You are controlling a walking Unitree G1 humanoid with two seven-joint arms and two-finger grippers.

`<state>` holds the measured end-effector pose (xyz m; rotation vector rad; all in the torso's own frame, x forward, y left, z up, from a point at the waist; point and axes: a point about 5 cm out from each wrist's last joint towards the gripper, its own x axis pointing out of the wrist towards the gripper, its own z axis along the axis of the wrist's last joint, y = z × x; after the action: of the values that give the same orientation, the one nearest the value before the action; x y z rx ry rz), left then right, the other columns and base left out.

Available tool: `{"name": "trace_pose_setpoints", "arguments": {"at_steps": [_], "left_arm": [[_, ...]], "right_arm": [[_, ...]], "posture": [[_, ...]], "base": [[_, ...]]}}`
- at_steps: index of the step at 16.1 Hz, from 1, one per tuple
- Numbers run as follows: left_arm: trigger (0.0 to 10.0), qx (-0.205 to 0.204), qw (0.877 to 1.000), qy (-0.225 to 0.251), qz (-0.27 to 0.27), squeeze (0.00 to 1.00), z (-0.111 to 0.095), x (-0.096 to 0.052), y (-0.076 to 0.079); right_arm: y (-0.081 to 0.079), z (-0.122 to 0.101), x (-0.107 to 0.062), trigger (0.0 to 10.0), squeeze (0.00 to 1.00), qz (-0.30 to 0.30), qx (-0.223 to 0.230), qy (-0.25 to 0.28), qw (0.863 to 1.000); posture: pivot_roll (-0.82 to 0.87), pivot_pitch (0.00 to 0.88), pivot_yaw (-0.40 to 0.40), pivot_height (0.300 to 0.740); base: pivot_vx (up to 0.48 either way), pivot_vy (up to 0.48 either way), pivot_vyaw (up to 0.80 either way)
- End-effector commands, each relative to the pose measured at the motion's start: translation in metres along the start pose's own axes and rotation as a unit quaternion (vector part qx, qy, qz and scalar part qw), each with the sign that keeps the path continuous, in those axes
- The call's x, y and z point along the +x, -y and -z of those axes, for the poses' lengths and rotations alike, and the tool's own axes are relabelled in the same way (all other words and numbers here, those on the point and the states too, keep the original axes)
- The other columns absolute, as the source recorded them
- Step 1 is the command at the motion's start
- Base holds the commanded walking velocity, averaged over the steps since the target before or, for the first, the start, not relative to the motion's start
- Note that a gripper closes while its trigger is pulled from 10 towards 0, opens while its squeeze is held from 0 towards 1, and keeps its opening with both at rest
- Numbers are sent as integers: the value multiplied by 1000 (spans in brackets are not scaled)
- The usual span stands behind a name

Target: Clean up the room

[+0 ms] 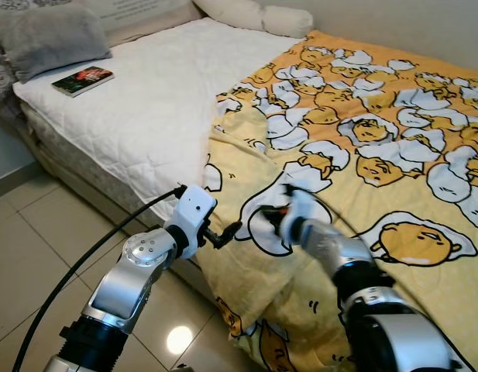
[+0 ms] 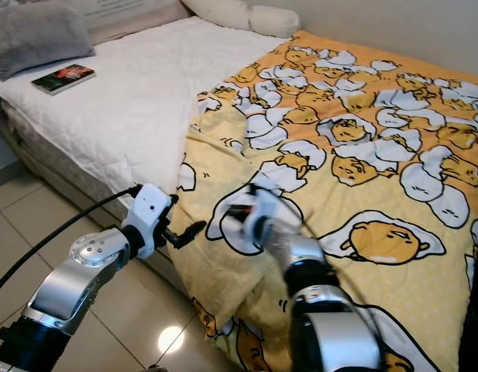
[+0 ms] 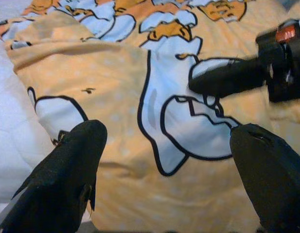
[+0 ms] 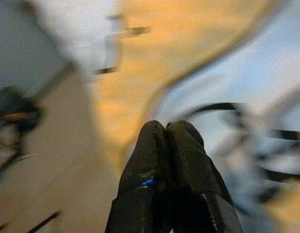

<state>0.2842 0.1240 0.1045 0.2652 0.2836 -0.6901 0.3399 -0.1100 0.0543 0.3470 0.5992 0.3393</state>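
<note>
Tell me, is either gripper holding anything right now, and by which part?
Nothing is held. The left gripper is open in front of the yellow blanket's hanging edge. The right gripper is shut, fingers pressed together with nothing between them.

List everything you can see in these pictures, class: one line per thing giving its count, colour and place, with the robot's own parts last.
Blanket: one, yellow with white and orange cartoon egg print, spread over the right part of the bed and hanging over its near edge.
Mattress cover: one, white quilted, bare on the bed's left part.
Book: one, dark cover, lying flat near the head of the bed.
Grey pillow: one, at the head of the bed, behind the book.
White pillow: one, at the far edge by the wall.
Floor: beige tiles, beside the bed.
Left claw: black fingers, open, at the blanket's hanging edge.
Right claw: black fingers, shut, over the blanket, blurred.
</note>
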Motion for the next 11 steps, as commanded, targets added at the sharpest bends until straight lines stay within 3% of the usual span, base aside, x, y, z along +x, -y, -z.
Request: {"name": "trace_pose_setpoints", "arguments": {"at_steps": [1,2,3,7,11], "left_arm": [[10000,12,1000,0,7,749,-1,0,2],[10000,19,1000,-4,20,765,2,-4,5],[10000,21,999,-7,35,761,4,-7,7],[10000,3,997,-2,75,765,1,-21,14],[10000,5,996,-11,84,765,2,-29,16]], "right_arm": [[5,3,-1,10000,820,21,5,0,1000],[21,4,-5,10000,1000,70,34,14,997],[32,6,-8,10000,1000,101,52,24,993],[46,10,-12,10000,1000,157,75,19,985],[51,14,-12,10000,1000,173,76,8,982]], "posture": [[-117,0,2,740],[-108,0,0,740],[-104,0,0,740],[-86,0,3,740],[-71,0,-1,740]], "base": [[0,0,0],[0,0,0],[0,0,0],[0,0,0],[0,0,0]]}}
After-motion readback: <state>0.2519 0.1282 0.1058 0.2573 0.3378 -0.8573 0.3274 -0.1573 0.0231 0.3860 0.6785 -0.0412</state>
